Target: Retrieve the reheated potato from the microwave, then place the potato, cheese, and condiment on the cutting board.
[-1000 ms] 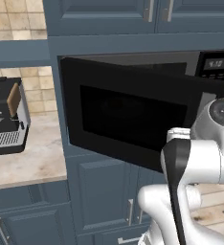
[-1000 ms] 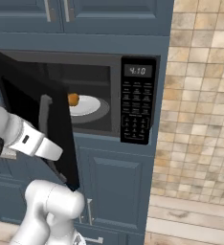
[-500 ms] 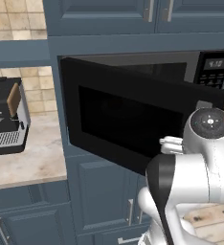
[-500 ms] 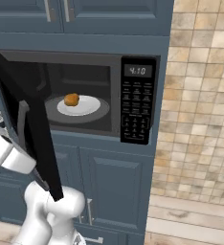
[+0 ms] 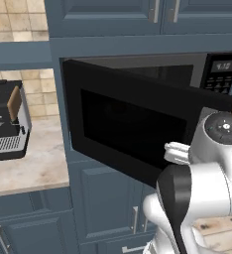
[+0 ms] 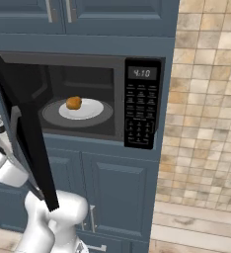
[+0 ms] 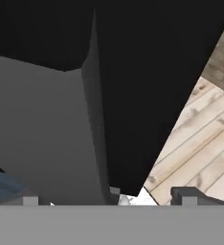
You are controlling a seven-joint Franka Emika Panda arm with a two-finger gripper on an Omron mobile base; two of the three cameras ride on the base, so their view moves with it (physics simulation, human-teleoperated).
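Observation:
The black microwave stands with its door swung wide to the left. Inside, the golden-brown potato sits on a white plate on the turntable. From the left base view the door faces me and hides the cavity. My gripper is open, its fingertips far apart low beside the door's bottom edge, holding nothing. My arm passes behind the door at the left of the right base view. The cheese, condiment and cutting board are out of view.
A silver-and-black coffee machine stands on the marble counter left of the microwave. Blue cabinets sit above and below. A tiled wall rises at the right, over a wooden floor.
The microwave door has swung further open, uncovering the potato and plate. My gripper's fingers have spread apart, and the arm has shifted lower behind the door.

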